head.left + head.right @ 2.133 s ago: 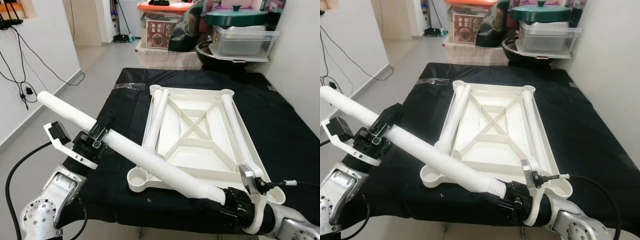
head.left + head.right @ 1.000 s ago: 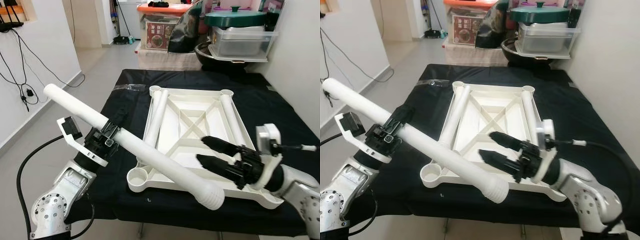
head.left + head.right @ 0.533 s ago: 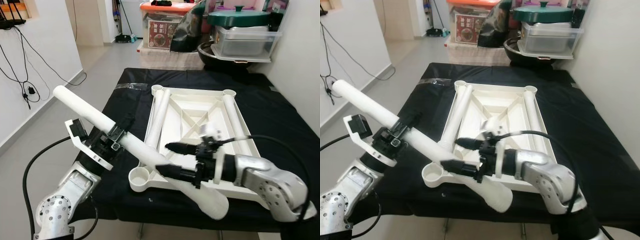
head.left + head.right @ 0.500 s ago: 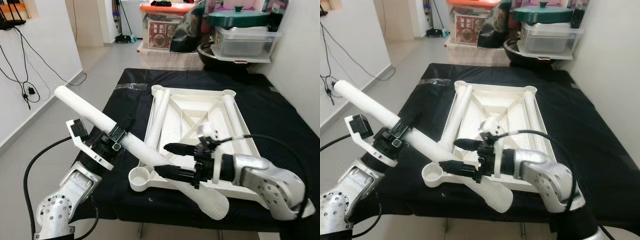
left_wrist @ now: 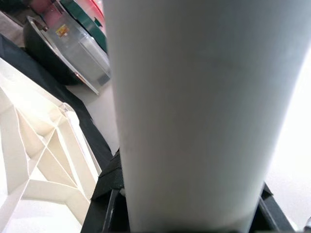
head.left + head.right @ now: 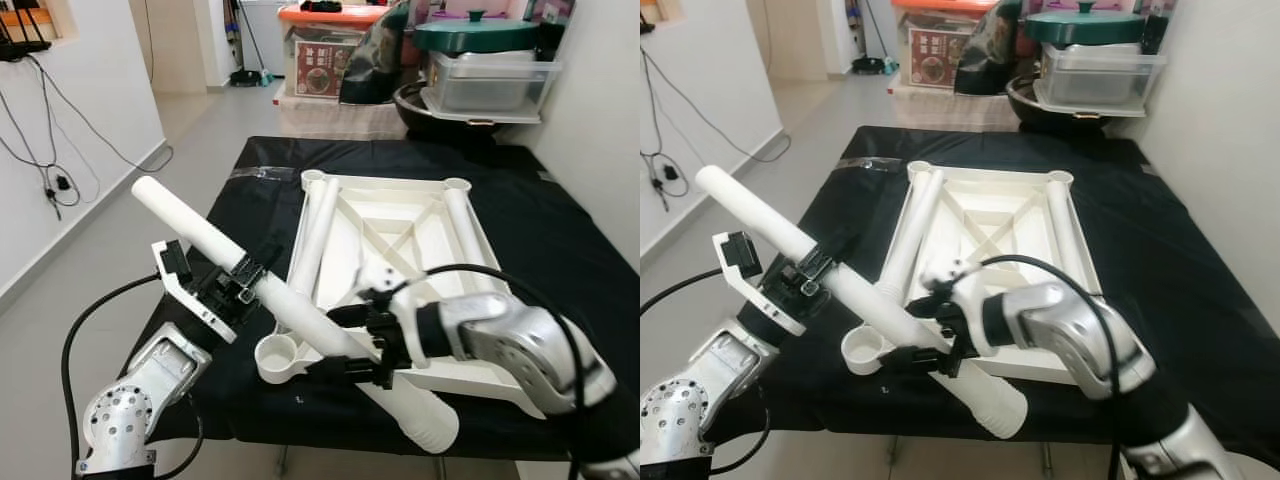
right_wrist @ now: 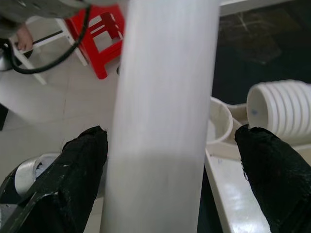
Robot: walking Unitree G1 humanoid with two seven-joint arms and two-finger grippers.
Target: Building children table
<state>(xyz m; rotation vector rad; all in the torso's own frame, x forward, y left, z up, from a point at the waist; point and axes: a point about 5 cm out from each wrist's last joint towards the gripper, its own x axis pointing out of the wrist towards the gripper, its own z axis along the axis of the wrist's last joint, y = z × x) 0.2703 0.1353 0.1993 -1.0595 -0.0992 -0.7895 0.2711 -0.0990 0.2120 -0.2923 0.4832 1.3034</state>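
A white table leg (image 6: 300, 312) is held slanted above the desk (image 6: 560, 250) edge, clenched near its upper half by the left hand (image 6: 243, 283); the right hand (image 6: 352, 342) is spread around its lower part, fingers apart; the upturned tabletop (image 6: 400, 240) is left lying on the desk.

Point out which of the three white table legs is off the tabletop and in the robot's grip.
The long leg slanting across the near-left corner, clamped by the left gripper. The other two legs lie flat inside the upturned tabletop.
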